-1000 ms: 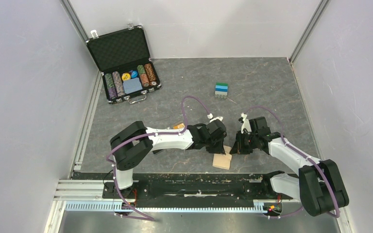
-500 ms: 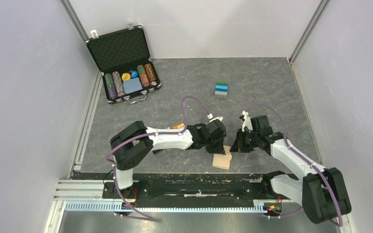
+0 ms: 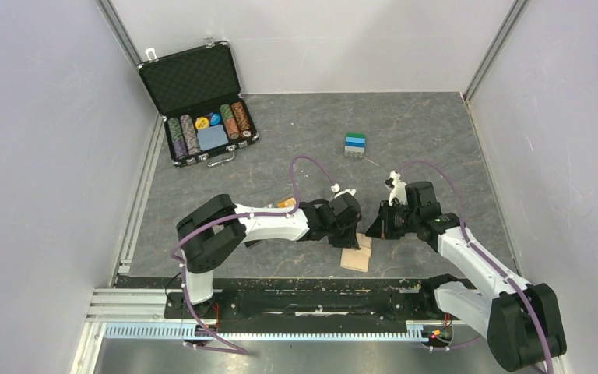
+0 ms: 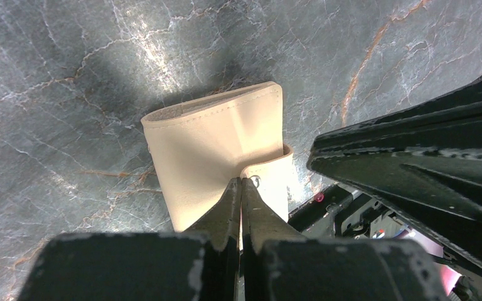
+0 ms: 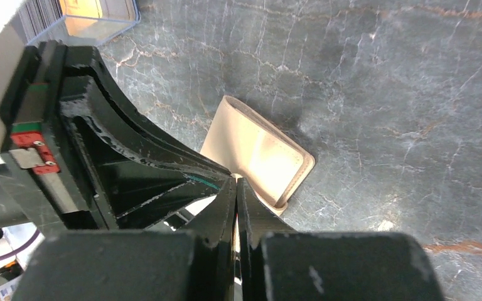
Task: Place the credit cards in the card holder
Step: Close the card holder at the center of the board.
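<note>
The tan card holder (image 3: 355, 259) lies folded on the table near the front edge. It also shows in the left wrist view (image 4: 213, 141) and the right wrist view (image 5: 260, 153). My left gripper (image 3: 352, 234) is shut, its tips pinching the holder's near cover edge (image 4: 241, 183) beside the snap tab (image 4: 270, 182). My right gripper (image 3: 374, 231) is shut too, its tips (image 5: 235, 182) empty and raised just above the holder. A small blue, green and white stack of toy bricks stands far behind, apart from both grippers.
An open black chip case (image 3: 202, 109) stands at the back left. A small orange box (image 3: 286, 203) lies behind the left arm. A clear-lidded box (image 5: 94, 15) shows at the top left of the right wrist view. The two grippers nearly touch.
My right gripper has risen and shifted slightly away, just above the holder. The left gripper and the holder have hardly moved.
</note>
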`<state>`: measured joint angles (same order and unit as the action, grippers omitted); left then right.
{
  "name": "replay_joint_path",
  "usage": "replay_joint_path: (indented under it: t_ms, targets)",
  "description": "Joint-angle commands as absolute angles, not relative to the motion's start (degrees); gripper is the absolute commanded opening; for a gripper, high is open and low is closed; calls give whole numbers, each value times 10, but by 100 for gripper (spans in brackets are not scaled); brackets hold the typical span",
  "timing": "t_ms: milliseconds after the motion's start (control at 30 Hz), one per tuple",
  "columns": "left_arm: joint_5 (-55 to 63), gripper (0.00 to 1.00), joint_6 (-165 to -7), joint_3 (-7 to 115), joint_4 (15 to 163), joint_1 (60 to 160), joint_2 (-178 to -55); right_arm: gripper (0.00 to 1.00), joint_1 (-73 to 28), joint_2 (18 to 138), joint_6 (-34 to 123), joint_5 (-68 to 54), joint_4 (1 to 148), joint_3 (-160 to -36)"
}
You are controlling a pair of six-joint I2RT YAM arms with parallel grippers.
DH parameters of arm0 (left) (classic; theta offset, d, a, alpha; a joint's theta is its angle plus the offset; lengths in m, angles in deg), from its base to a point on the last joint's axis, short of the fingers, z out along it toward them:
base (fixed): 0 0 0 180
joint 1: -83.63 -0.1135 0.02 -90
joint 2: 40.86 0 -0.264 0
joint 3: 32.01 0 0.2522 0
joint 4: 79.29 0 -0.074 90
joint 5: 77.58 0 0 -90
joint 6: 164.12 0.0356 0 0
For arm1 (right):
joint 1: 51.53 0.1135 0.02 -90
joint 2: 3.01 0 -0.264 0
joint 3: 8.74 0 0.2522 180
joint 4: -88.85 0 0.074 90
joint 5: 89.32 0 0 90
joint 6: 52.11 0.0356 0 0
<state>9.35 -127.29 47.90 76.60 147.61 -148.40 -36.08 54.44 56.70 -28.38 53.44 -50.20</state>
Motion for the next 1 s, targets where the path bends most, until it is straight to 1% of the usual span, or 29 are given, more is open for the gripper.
replay_joint_path:
  t_ms: [0,333,633,967]
  targets:
    - [108,2,-1266,475,769,1473,-1485,0,-354,554,574,-304,561,-487]
    - [106,2,-1266,479,766,1475,-1493,0,-311,586,592,-288,585,-477]
    - [110,2,-1278,476,759,1476,-1501,0,-277,601,592,-215,548,-480]
    - [104,2,-1282,484,757,1480,-1519,0,-255,615,585,-168,535,-463]
